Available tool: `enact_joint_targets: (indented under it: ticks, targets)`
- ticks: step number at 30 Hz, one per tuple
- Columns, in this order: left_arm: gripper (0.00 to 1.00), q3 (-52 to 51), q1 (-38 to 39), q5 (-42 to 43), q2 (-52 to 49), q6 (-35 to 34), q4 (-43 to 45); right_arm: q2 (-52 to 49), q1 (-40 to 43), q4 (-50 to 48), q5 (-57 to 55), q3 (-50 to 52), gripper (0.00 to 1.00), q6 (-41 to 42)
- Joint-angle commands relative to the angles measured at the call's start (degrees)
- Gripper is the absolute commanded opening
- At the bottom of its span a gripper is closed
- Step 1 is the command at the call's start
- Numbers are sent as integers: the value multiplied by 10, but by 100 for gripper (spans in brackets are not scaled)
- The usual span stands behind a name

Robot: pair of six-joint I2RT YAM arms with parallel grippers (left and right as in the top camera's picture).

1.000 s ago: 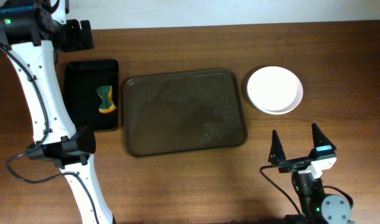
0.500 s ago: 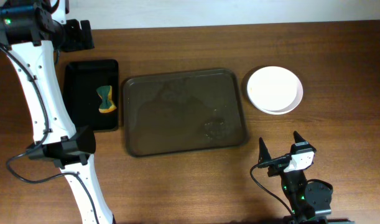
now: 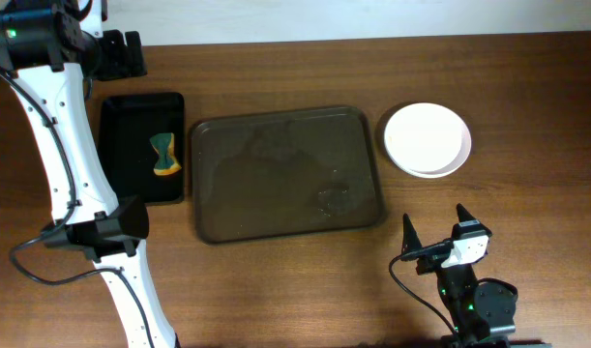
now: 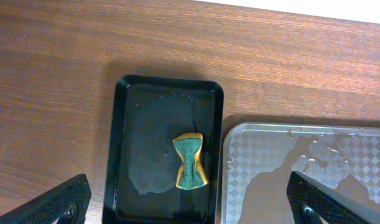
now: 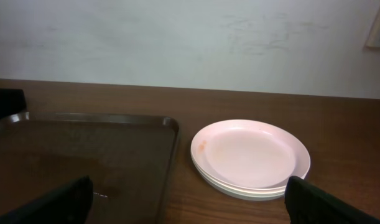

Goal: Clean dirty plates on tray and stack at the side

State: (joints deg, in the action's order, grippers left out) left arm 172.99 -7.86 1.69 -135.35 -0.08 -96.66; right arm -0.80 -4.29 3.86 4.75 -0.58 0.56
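The white plates (image 3: 428, 139) sit stacked on the table right of the dark brown tray (image 3: 285, 174), which is wet and holds no plates. In the right wrist view the stack (image 5: 250, 157) shows a small orange smear on the top plate's left rim, with the tray (image 5: 84, 155) to its left. My right gripper (image 3: 436, 235) is open and empty near the front edge, below the stack. My left gripper (image 4: 190, 202) is open and empty, high above the small black tray and the brown tray's left end (image 4: 301, 168).
A glossy black tray (image 3: 142, 147) left of the brown tray holds a green and yellow sponge (image 3: 164, 155), also seen in the left wrist view (image 4: 190, 162). My white left arm (image 3: 73, 164) runs along the table's left side.
My right gripper has come down toward the table and turned slightly between one second ago and half a second ago. Since then nothing has moved.
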Motion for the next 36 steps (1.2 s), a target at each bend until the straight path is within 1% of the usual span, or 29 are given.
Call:
enact_joint_targets:
  ticks: [1, 6, 9, 14, 15, 17, 21, 22, 23, 24, 29, 30, 32, 33, 34, 36]
  targets:
    - [99, 1, -2, 4, 0, -6, 0, 5, -6, 3, -7, 3, 98, -2]
    - [99, -4, -1, 4, -1, -6, 0, 5, -6, 3, -7, 3, 98, -2]
    - [99, -4, 13, 4, 2, -6, 0, 5, -6, 3, -7, 3, 98, -2]
    - [99, -14, 115, 4, 44, -6, 0, 5, -6, 3, -7, 3, 98, -1]
    - [99, -46, 147, 4, 76, -6, 0, 5, -6, 3, -7, 3, 98, -1]
    - [99, -144, 191, 4, 156, -6, 0, 5, -6, 3, -7, 3, 98, -2]
    - [99, -369, 231, -15, 315, -3, 0, 5, -6, 3, -7, 3, 98, -1]
    - [96, -414, 233, -15, 346, -4, 0, 5, -6, 3, -7, 3, 98, -1]
    - [99, -457, 232, -23, 382, -3, 2, 5, -6, 3, -7, 3, 99, -1]
    - [99, -488, 229, -27, 409, -3, 1, 5, -6, 3, -7, 3, 98, -2]
    - [99, -608, 183, -15, 550, -4, 11, 5, -6, 3, -7, 3, 98, -2]
    - [99, -654, 160, -21, 594, -3, 54, 5, -6, 3, -7, 3, 98, -2]
    - [99, -765, 120, -30, 674, 1, 184, 5, -6, 3, -7, 3, 98, -2]
    - [99, -841, 104, -30, 722, 1, 261, 5, -6, 3, -7, 3, 98, -2]
    - [99, -925, 90, -30, 773, 17, 339, 5, -6, 3, -7, 3, 98, -2]
    - [99, -1062, 71, -23, 854, 73, 466, 5, -6, 3, -7, 3, 98, -2]
